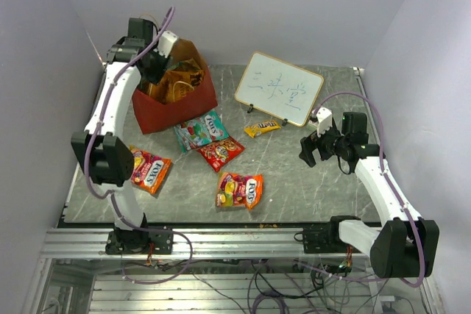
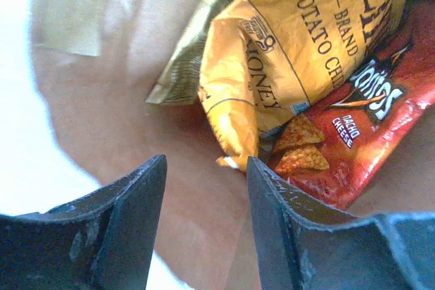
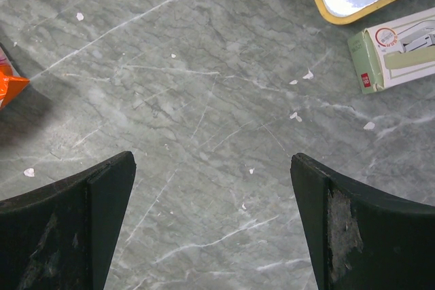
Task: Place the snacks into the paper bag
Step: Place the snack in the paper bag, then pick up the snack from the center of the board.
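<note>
So, partway: chip bag (image 2: 299, 39) + Doritos (image 2: 367, 120) in bag (image 1: 173, 115); five small packs (image 1: 239, 190) left on worktop (image 1: 309, 182). L jaws apart, empty, in bag mouth; R jaws wide apart, idle.

Chip bags (image 2: 299, 45) lie in the paper bag (image 1: 173, 112); loose packets (image 1: 221, 152) before it, whiteboard (image 1: 280, 87) apparently upright to its right.

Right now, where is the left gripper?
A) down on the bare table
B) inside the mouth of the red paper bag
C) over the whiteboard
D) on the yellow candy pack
B: the left gripper hangs open inside the paper bag; its wrist camera shows the potato chip bag and the Doritos bag lying just beyond its fingers.
</note>
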### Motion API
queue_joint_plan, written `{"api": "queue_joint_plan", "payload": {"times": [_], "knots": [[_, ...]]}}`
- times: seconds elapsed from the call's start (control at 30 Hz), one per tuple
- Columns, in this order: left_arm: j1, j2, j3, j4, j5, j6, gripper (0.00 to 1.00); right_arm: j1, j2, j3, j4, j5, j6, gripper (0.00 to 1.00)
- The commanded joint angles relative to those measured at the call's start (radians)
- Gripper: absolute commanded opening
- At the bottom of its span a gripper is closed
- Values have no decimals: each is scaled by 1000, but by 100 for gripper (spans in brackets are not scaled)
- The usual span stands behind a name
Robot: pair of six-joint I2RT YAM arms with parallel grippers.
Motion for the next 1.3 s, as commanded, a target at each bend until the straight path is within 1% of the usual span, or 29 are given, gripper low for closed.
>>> {"api": "queue_joint_plan", "payload": {"times": [0.0,0.17,0.23,0.37,0.5,0.6,0.7,0.83,1.07,1.27], "knots": [[8,-155,-35,107,11,-16,64,-6,-14,-9,6,-13,-9,98],[8,-244,-92,152,-13,-45,74,-6,-14,-7,8,-10,-4,99],[9,-284,-120,164,-16,-59,80,-6,-19,-7,9,-8,-3,99],[14,-367,-179,175,10,-92,90,-6,-30,-7,6,-11,-1,99],[20,-441,-240,147,60,-120,94,-6,-45,-8,3,-14,1,99],[30,-511,-319,145,95,-139,98,-6,-58,-8,3,-19,2,99],[35,-584,-396,143,108,-141,100,-6,-63,-7,1,-26,2,99],[39,-671,-481,126,114,-137,99,-6,-66,-6,-1,-32,4,99],[39,-765,-594,93,172,-167,100,-6,-55,7,-6,-65,8,99],[44,-839,-701,115,206,-139,100,-4,-25,54,-32,-169,-33,99]]}}
